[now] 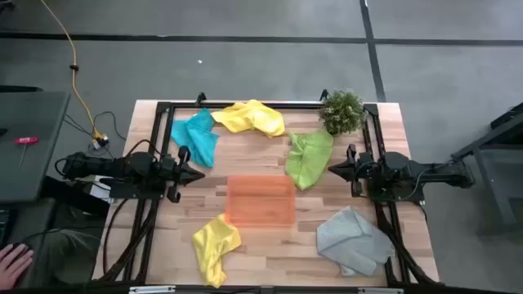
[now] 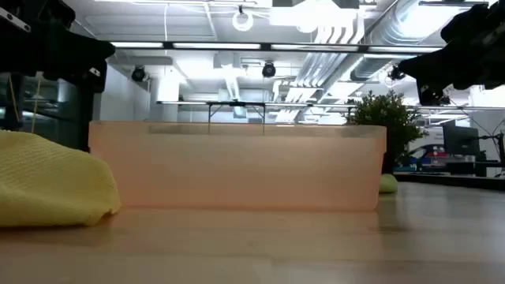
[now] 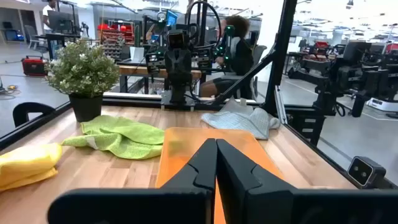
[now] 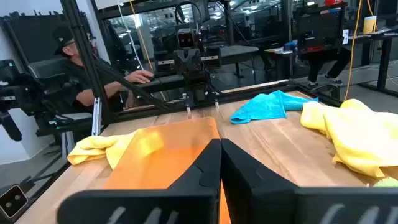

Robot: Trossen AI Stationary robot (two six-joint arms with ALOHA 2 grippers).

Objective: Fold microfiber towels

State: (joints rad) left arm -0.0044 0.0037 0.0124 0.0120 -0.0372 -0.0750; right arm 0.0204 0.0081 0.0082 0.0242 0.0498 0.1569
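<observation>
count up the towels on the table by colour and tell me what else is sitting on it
Yellow towels: 2, one at the far edge, one at the near edge
Teal-blue towel: 1
Lime green towel: 1
Light grey towel: 1
Orange tray: 1
Potted plant: 1
Total: 5 towels, 7 things

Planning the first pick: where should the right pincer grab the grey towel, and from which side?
Probably the grey towel's peaked corner nearest the right pincer, coming straight down from above. The cloth lies crumpled at the table's near right corner, and that peak stands clear of the tray, with bare wood around it. Both pincers are shut, so open first.
</observation>
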